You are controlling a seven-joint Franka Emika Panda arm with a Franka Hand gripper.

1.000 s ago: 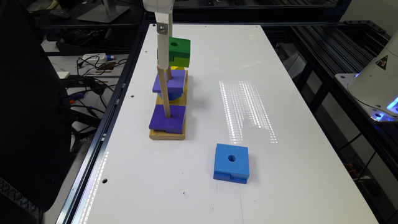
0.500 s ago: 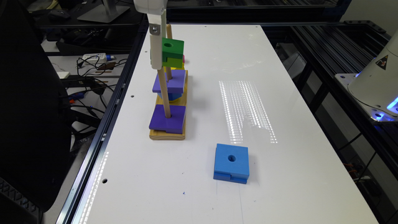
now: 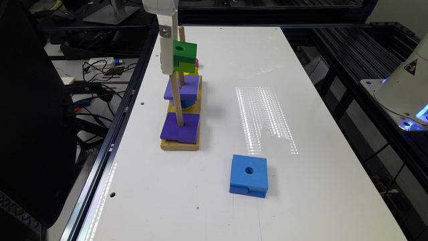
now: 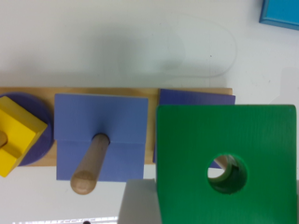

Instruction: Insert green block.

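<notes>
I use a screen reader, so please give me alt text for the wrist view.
A green block with a round hole hangs above a wooden base, a peg tip visible through the hole. Beside it, a purple block sits on another peg, then a yellow block.

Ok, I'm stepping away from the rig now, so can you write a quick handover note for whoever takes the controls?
Gripper: carrying the green block in the air; the finger state is not readable.
Green block: above the wooden peg board, over the near peg; in the wrist view that peg's tip shows through the block's hole, a bit off centre.
Done: block picked up and brought over the pegs.
Left: centre the hole, lower the block onto the peg, release.
The blue block lies loose on the table.
</notes>
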